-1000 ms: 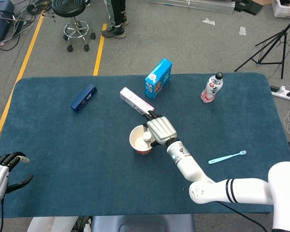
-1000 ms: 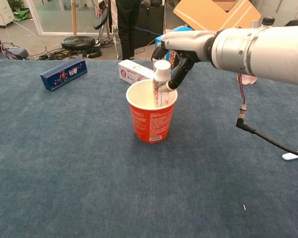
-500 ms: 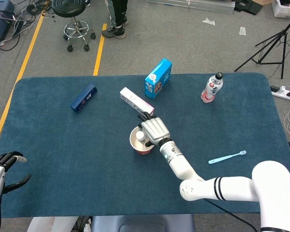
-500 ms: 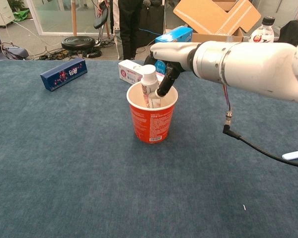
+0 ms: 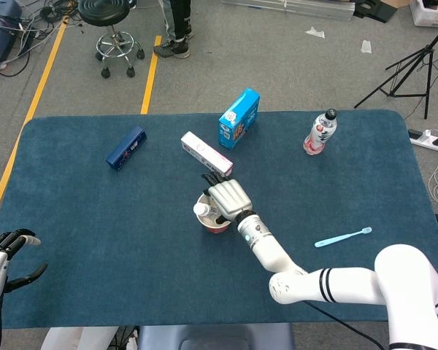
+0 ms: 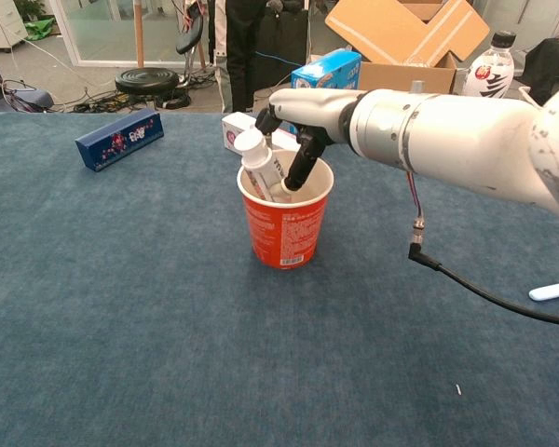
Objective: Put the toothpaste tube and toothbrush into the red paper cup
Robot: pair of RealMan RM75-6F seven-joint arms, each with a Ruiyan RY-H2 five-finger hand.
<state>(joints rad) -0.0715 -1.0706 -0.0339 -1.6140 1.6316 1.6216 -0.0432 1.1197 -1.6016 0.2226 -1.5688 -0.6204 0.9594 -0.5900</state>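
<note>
Red paper cup (image 6: 284,219) is standing upright near table centre. Toothpaste tube (image 6: 259,165) is sitting inside it, white cap up, leaning toward 10 o'clock against the rim. Right hand (image 6: 303,112) is hovering over the cup's 1 o'clock edge, dark fingers (image 6: 301,160) reaching down into the mouth beside the tube; whether they are gripping it or just touching it, cannot tell. Toothbrush (image 5: 342,237), light blue, is lying flat on the blue table (image 5: 95,211) at about 4 o'clock from the cup, well apart. Left hand (image 5: 1,255) is hovering at the table's near-left corner, 8 o'clock from the cup, fingers spread and holding nothing.
</note>
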